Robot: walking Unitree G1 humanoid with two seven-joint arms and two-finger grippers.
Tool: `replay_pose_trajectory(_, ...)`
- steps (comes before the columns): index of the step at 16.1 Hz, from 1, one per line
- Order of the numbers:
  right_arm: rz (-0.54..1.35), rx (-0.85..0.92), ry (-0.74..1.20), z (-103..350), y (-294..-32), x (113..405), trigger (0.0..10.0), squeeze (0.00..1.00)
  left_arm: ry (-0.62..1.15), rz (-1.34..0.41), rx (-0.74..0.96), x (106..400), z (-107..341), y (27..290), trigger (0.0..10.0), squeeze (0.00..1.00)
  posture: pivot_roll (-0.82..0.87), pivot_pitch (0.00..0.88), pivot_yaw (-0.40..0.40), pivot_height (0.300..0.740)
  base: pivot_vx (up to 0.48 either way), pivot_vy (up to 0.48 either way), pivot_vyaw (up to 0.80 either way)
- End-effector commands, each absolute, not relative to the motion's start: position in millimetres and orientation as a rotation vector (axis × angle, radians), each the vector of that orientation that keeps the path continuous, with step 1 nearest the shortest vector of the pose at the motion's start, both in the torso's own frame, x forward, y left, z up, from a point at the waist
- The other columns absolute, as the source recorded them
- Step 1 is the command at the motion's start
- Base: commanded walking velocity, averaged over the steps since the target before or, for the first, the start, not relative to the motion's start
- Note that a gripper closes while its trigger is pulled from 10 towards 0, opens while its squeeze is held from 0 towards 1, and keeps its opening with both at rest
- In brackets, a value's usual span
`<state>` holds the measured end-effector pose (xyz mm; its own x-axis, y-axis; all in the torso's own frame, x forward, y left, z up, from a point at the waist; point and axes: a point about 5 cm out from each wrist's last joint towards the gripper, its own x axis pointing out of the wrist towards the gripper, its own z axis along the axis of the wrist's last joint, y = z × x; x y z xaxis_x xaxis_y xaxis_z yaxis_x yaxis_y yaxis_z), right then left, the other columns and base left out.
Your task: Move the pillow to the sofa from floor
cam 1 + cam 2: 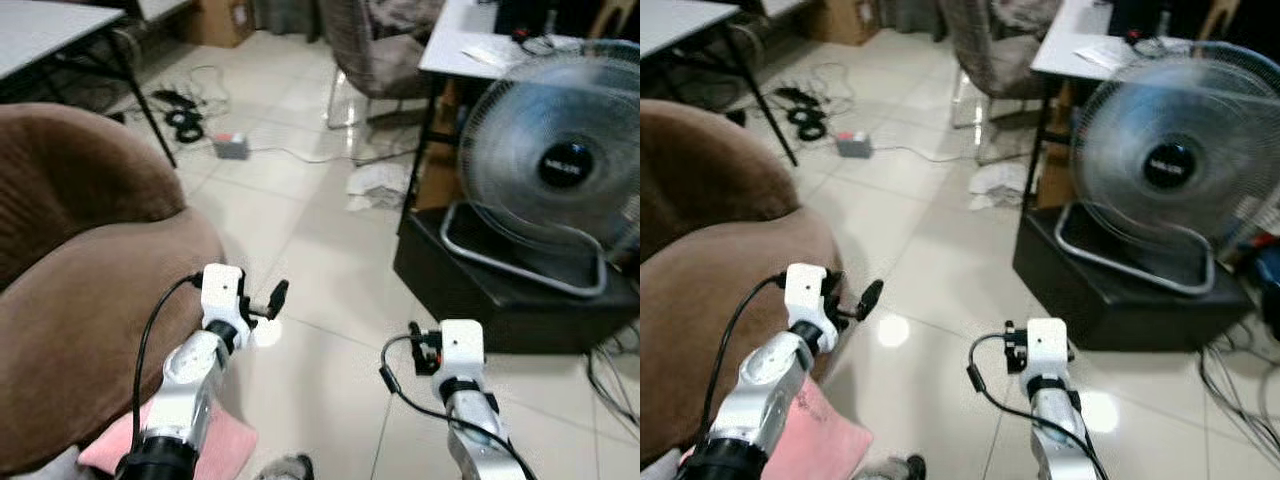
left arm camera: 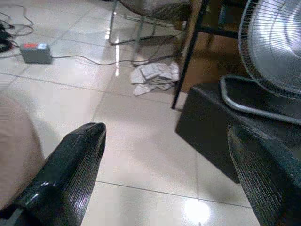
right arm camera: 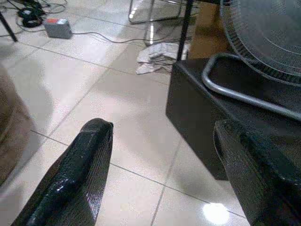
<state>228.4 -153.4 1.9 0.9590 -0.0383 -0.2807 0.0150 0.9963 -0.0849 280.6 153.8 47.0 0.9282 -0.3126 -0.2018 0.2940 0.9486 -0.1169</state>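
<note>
A pink pillow (image 1: 222, 452) lies on the floor at the bottom left, against the foot of the brown sofa (image 1: 80, 290) and partly hidden under my left arm. My left gripper (image 1: 268, 303) hangs open above the tiles just right of the sofa's edge, higher than the pillow and past it. My right gripper (image 1: 424, 347) is open too, over bare floor near the black box. In both wrist views the fingers (image 2: 70, 165) (image 3: 80, 174) stand wide apart with nothing between them.
A large fan (image 1: 560, 170) stands on a black box (image 1: 500, 290) at the right, beside a white desk (image 1: 470, 45). A crumpled cloth (image 1: 378, 186), a power strip (image 1: 230, 146), cables (image 1: 185, 120) and a chair (image 1: 375, 60) lie further back. Open tiles stretch ahead.
</note>
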Motion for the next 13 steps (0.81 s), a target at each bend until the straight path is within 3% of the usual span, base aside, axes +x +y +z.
replay_pose_trajectory(1, -0.034, -0.079, 0.296, -0.8, -156.5, 226.2, 10.0, 0.00, 0.230, -0.324, -0.068, 279.3, 43.7, 150.9, 10.0, 0.00, -0.02, 0.011, 0.043, 0.730, 0.000, 0.000, 0.75)
replay_pose_trajectory(13, 0.009, -0.094, 0.264, 4.0, -154.0, 237.9, 10.0, 0.06, 0.206, -0.281, -0.057, 283.3, 47.2, 149.3, 10.0, 0.00, -0.01, 0.024, 0.033, 0.730, 0.000, 0.000, 0.75)
